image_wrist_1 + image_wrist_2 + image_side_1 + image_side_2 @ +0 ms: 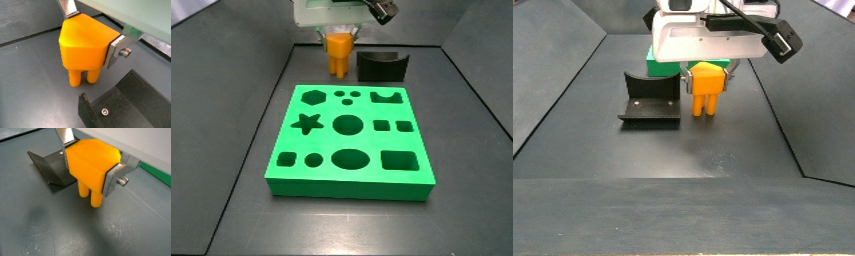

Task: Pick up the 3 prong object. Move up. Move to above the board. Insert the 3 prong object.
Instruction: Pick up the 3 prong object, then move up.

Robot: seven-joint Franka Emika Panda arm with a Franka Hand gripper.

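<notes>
End effector [93, 31]: clamped on 3 prong object [85, 45], beside fixture [648, 100].
Handling: apparently rigid, light, smooth plastic; slip possible.
Hold: flat upper sides, prongs clear.
Board [350, 140]: near.

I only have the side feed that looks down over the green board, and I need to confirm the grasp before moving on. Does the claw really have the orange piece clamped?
Observer: Yes. In both wrist views the claw has its silver fingers pressed flat against opposite sides of the 3 prong object.
Operator: Is it off the floor?
Observer: I cannot tell for sure. In a side view the prongs end very near the grey floor.
Operator: What is the dark thing beside it?
Observer: The fixture, a dark L-shaped bracket, standing apart from the piece.
Operator: Where is the board?
Observer: The board lies in front of the piece, not yet under it.
</notes>
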